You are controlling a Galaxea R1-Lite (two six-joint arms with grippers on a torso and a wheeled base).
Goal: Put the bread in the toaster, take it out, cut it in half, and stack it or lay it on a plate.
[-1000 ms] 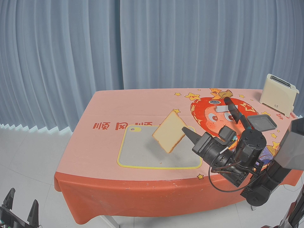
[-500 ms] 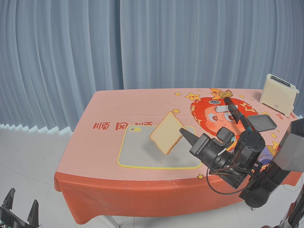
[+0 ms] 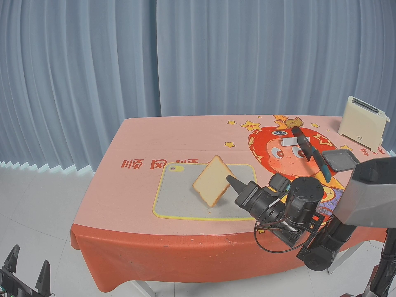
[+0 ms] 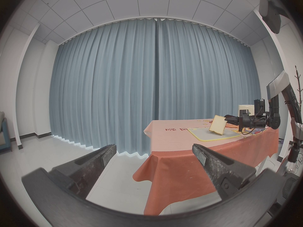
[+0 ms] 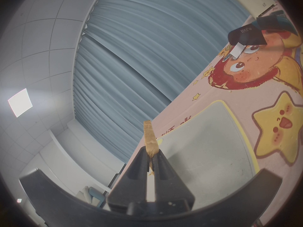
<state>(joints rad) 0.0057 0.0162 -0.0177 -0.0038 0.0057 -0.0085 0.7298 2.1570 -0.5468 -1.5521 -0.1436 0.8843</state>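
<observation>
A slice of bread [image 3: 211, 181] stands tilted on edge over the grey cutting board [image 3: 177, 194], its lower corner at or just above the board. My right gripper [image 3: 229, 180] is shut on the slice's right edge; in the right wrist view the crust [image 5: 150, 140] sticks out from between the closed fingers [image 5: 140, 164]. The cream toaster [image 3: 363, 123] stands at the table's far right corner. A knife [image 3: 310, 148] lies beside a small grey plate [image 3: 340, 159] on the right. My left gripper [image 4: 154, 161] hangs open, low and well off the table's left side.
The table [image 3: 136, 145] wears an orange-pink cloth with a cartoon print. Grey curtains hang behind it. Bare cloth lies left of and behind the cutting board. From the left wrist view the table [image 4: 176, 142] is a good distance away.
My right gripper has carried the bread down and leftward, toward the front of the cutting board. The slice now sits lower over the board. The left arm is unchanged.
</observation>
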